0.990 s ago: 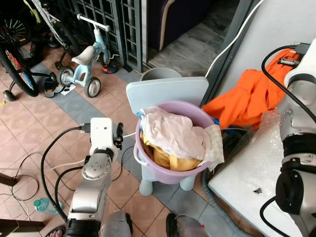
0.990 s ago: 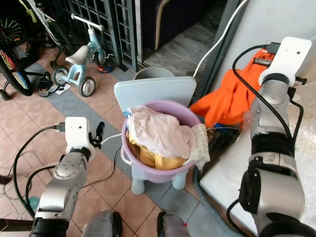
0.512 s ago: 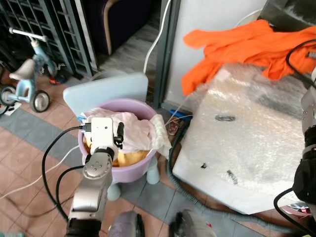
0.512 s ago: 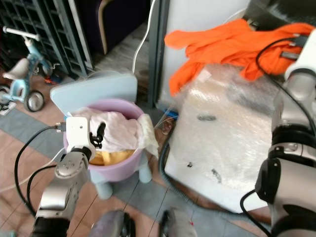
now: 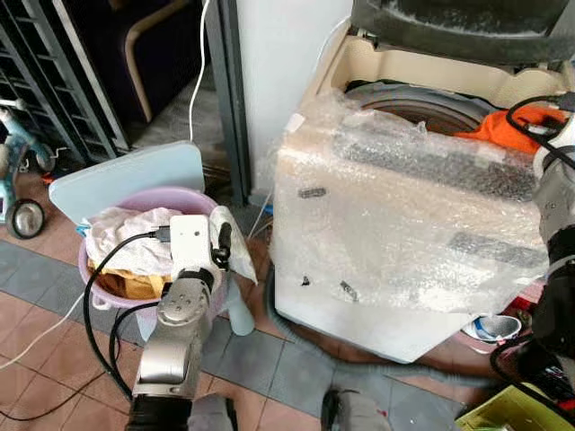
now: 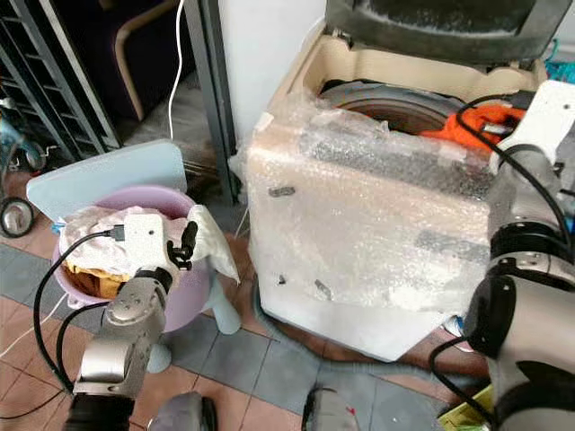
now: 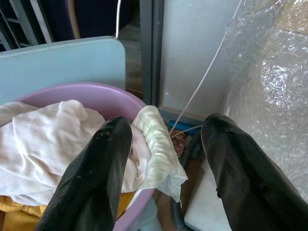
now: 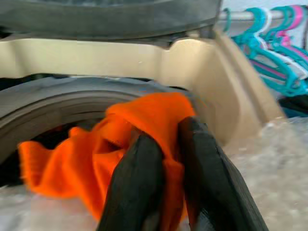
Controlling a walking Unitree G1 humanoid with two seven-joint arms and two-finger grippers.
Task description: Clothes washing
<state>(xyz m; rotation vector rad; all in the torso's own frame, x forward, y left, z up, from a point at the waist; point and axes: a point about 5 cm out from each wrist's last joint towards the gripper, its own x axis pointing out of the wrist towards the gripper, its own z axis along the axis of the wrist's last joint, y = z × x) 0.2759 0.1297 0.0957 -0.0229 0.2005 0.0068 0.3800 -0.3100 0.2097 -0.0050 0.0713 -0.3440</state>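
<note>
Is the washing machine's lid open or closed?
Open. The lid stands tipped back, and the drum shows, with orange cloth at its rim.

Setting, as I saw it through the head cameras: a home laundry corner on a tiled porch or utility area. Evidence noted: a top-loading washing machine (image 5: 404, 224) wrapped in bubble wrap, its lid up; a purple basin (image 5: 184, 202) heaped with clothes, standing on a small pale-blue chair (image 5: 126, 178); coloured clothes hangers (image 8: 276, 43) on a rail beside the machine; a child's tricycle (image 5: 16, 193) parked by a dark metal grille gate (image 5: 54, 81); a terracotta and grey tile floor (image 5: 269, 368).
</note>
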